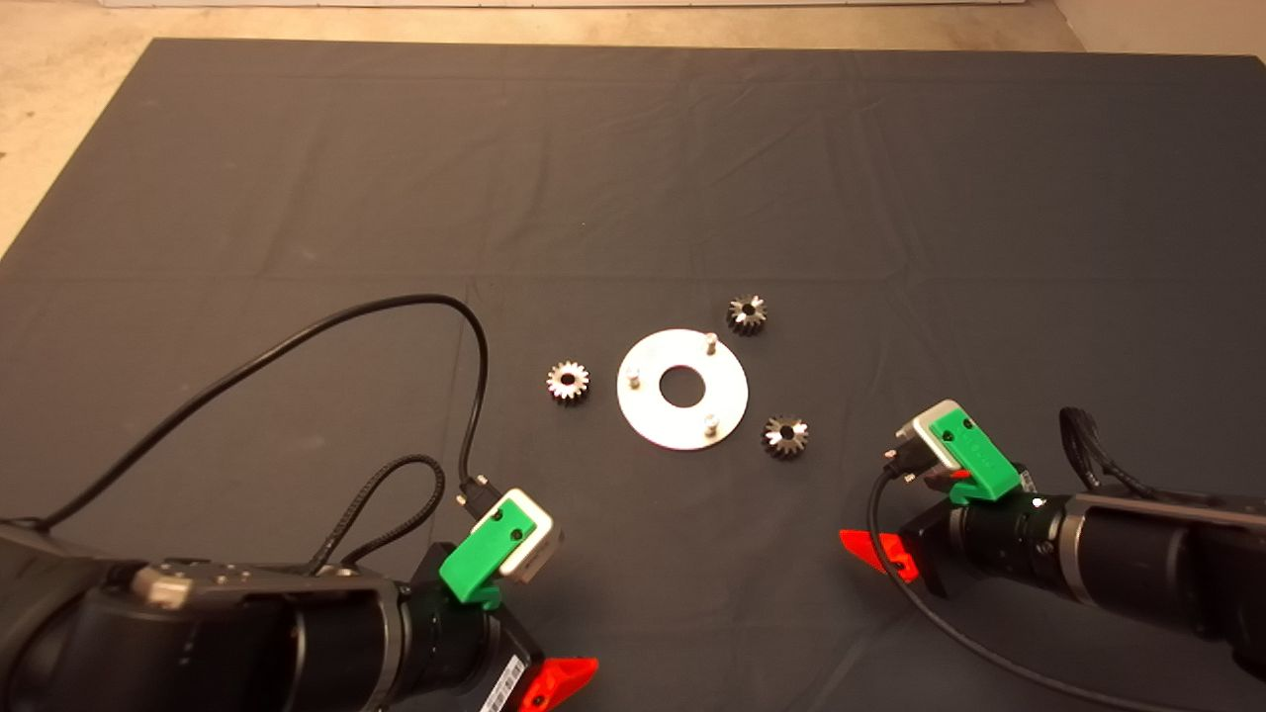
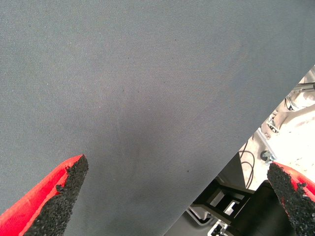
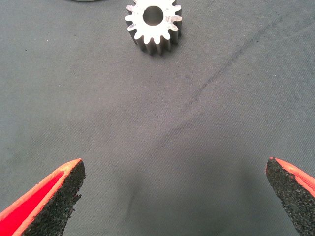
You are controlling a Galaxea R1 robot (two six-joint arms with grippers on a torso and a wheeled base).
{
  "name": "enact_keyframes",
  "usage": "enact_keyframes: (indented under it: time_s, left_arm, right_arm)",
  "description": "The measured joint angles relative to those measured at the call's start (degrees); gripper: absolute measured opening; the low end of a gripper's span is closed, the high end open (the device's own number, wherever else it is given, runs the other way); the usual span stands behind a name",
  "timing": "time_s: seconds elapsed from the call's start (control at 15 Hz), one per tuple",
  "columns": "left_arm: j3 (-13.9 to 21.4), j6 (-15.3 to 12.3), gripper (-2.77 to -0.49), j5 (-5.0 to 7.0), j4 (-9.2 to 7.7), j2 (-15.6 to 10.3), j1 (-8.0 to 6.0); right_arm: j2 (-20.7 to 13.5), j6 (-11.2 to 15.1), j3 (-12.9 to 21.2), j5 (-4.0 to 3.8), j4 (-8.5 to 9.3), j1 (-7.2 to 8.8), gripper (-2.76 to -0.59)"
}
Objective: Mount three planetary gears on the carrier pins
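A flat round silver disc (image 1: 658,415) with a central hole lies mid-mat, and its three carrier pins (image 1: 710,343) stand bare. Three planetary gears lie on the mat around it: one to the left (image 1: 568,381), one behind it to the right (image 1: 747,314), one in front to the right (image 1: 785,436). That last gear (image 3: 153,25) shows ahead of my right gripper (image 3: 172,196), which is open and hovers low over the mat, apart from the gear. My left gripper (image 2: 172,196) is open too, empty, near the mat's front edge at lower left.
The dark mat (image 1: 297,198) covers the table, with pale floor beyond its far and left edges. A black cable (image 1: 297,341) loops over the mat from the left arm. Past the mat's edge the left wrist view shows frame parts (image 2: 221,206).
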Motion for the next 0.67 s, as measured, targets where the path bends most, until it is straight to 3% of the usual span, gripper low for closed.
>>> enact_keyframes:
  time_s: [0.67]
  left_arm:
    - [0.00,-0.50,-0.62,-0.20,0.02,1.05,0.00]
  right_arm:
    - [0.17,0.02,0.00,0.02,0.01,0.00,-0.60]
